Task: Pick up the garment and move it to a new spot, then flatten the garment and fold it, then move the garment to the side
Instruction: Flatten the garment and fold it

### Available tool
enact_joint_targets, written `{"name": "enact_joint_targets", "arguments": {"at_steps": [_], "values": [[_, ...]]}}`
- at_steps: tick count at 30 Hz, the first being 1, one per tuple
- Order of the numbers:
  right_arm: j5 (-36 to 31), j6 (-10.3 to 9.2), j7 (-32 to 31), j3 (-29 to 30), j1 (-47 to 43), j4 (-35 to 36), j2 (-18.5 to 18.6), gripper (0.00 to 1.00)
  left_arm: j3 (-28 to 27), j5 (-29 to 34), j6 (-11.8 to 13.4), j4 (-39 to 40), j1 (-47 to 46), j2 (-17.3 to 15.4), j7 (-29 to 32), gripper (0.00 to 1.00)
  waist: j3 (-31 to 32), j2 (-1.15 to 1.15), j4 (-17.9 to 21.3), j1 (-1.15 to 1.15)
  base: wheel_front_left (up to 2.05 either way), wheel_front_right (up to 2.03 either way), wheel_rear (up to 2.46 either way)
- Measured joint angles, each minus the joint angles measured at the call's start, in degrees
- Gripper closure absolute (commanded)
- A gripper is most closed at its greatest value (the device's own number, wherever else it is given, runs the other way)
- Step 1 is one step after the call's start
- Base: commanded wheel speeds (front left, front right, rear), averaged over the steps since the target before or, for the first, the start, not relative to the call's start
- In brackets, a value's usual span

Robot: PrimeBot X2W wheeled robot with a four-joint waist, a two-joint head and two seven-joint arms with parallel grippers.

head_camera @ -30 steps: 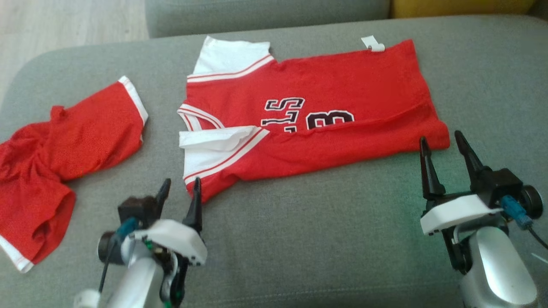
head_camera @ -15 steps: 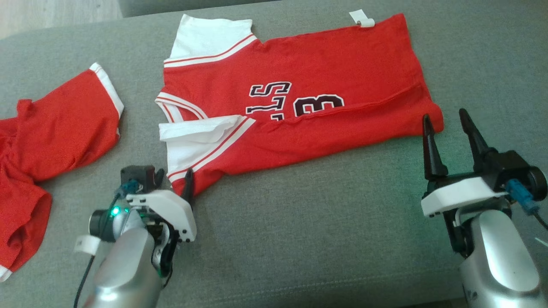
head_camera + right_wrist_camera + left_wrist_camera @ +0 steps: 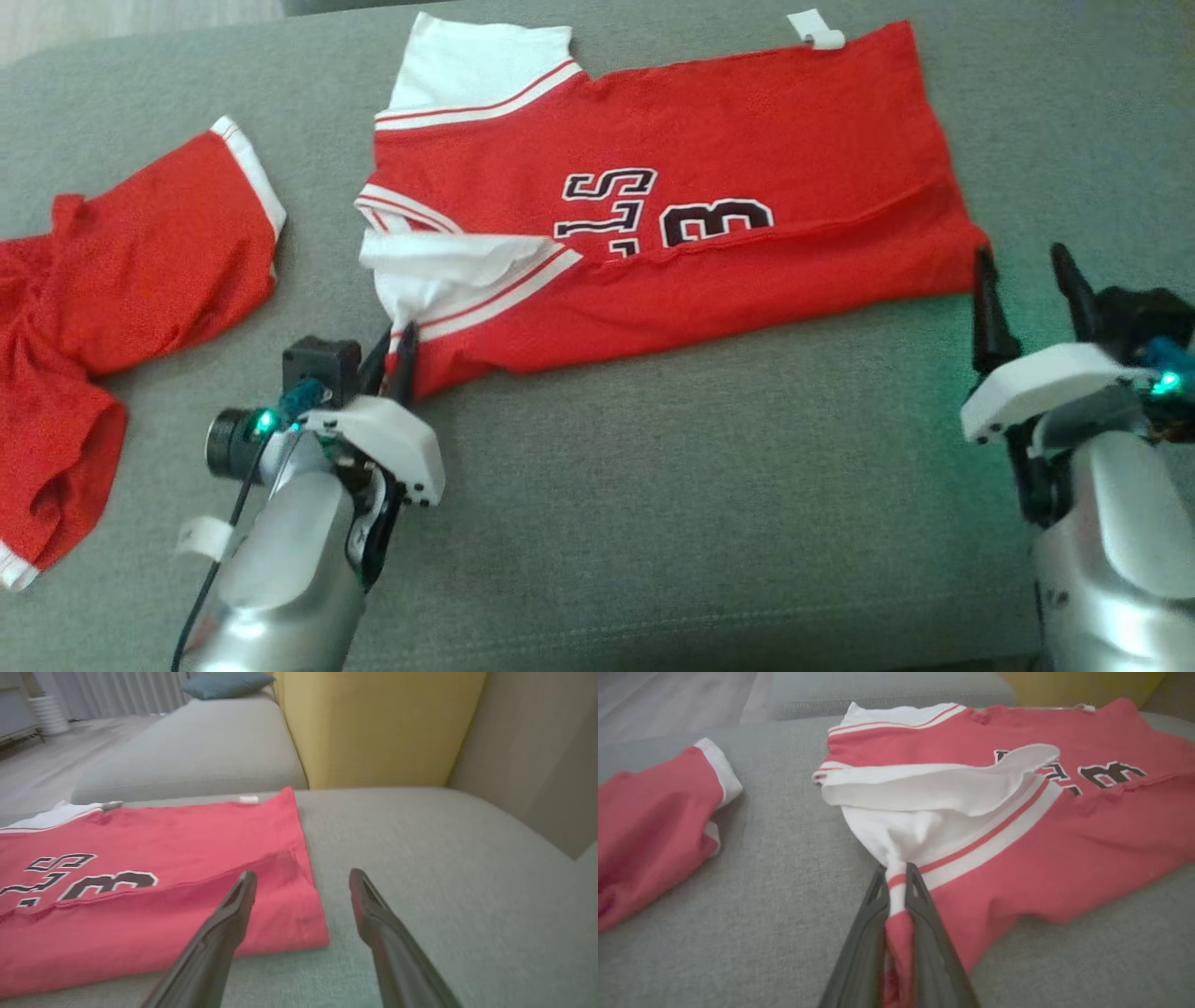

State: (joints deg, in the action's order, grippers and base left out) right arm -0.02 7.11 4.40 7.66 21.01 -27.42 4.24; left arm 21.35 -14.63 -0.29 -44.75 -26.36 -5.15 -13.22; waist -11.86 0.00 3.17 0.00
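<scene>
The left claw (image 3: pixel 896 870) is clamped on the jersey (image 3: pixel 1017 849) at its near sleeve corner. The left wrist view shows what the head view hides: white, red-striped knit bunched into a thin rope in the grip. The right claw (image 3: pixel 1027 257) stands spread and empty beside the near hem corner. The soft red jersey lies mid-sofa (image 3: pixel 700 467), long axis left to right, collar left, near edge folded over its black numbers. Crumpled mesh shorts (image 3: pixel 140 252) lie at the left end. The right wrist view adds a yellow cushion (image 3: pixel 373 723) behind.
</scene>
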Motion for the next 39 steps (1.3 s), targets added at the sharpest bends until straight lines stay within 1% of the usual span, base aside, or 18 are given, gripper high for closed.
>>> {"name": "enact_joint_targets", "arguments": {"at_steps": [2, 3, 7, 8, 10, 15, 23, 24, 25, 26, 34, 39], "values": [[1.19, 0.00, -2.36, 2.43, 1.40, -2.55, -0.10, 0.00, 0.14, 0.44, 0.51, 2.24, -0.01, 0.01, -0.52, 1.00, -0.24, 0.00, -0.66, 0.00, 0.00, 0.00, 0.00], [1.19, 0.00, -2.36, 2.43, 1.40, -2.55, -0.10, 0.00, 0.14, 0.44, 0.51, 2.24, -0.01, 0.01, -0.52, 1.00, -0.24, 0.00, -0.66, 0.00, 0.00, 0.00, 0.00], [1.21, 0.00, -5.75, 5.61, 4.00, -7.11, -0.25, 0.00, 1.21, 2.42, 0.63, 6.93, -0.01, -0.04, -0.99, 1.00, -0.94, 0.00, -2.05, 0.00, 0.00, 0.00, 0.00], [1.22, 0.00, -7.24, 6.81, 5.65, -9.27, -0.33, 0.00, 2.00, 2.97, 0.62, 8.87, 0.01, -0.13, -1.00, 1.00, -1.46, 0.00, -2.66, 0.00, 0.00, 0.00, 0.00], [1.21, 0.00, -8.28, 8.10, 7.24, -11.10, -0.43, 0.00, 2.15, 3.04, 0.45, 10.34, 0.01, -0.12, -1.00, 1.00, -1.97, 0.00, -3.20, 0.00, 0.00, 0.00, 0.00], [-0.44, 0.00, -9.80, 11.11, 10.13, -15.04, -0.57, 0.00, 2.67, 3.38, 0.23, 12.14, 0.09, -0.30, -1.01, 1.00, -2.93, 0.00, -4.08, 0.00, 0.00, 0.00, 0.00], [-4.04, 0.00, -11.40, 16.51, 14.16, -20.03, -0.66, 0.00, 3.66, 3.48, 0.23, 14.14, 0.20, -0.88, -1.01, 1.00, -4.18, 0.00, -4.42, 0.00, 0.00, 0.00, 0.00], [-4.45, 0.00, -11.51, 16.67, 14.65, -20.59, -0.66, 0.18, 3.66, 3.48, 0.23, 14.36, 0.20, -1.00, -1.02, 1.00, -4.27, 0.00, -4.44, 0.00, 0.00, 0.00, 0.00], [-4.64, 0.00, -11.61, 16.71, 15.12, -21.16, -0.65, 0.95, 3.66, 3.48, 0.24, 14.61, 0.20, -1.10, -1.02, 1.00, -4.34, 0.00, -4.45, 0.00, 0.00, 0.00, 0.00], [-4.60, 0.00, -11.68, 16.72, 15.52, -21.61, -0.65, 1.00, 3.66, 3.48, 0.26, 14.77, 0.20, -1.16, -1.02, 1.00, -4.37, 0.00, -4.45, 0.00, 0.00, 0.00, 0.00], [-4.49, 0.00, -10.76, 16.80, 16.68, -24.85, -0.86, 1.00, 3.58, 3.47, 0.54, 14.81, 0.44, -1.79, -1.07, 1.00, -3.11, 0.00, -4.00, 0.00, 0.00, 0.00, 0.00], [-2.89, 0.01, -10.28, 16.82, 15.13, -25.80, -0.85, 1.00, 3.52, 3.45, 0.81, 14.69, 1.85, -2.05, -1.07, 1.00, -1.13, 0.00, -3.53, 0.00, 0.00, 0.00, 0.00]]}}
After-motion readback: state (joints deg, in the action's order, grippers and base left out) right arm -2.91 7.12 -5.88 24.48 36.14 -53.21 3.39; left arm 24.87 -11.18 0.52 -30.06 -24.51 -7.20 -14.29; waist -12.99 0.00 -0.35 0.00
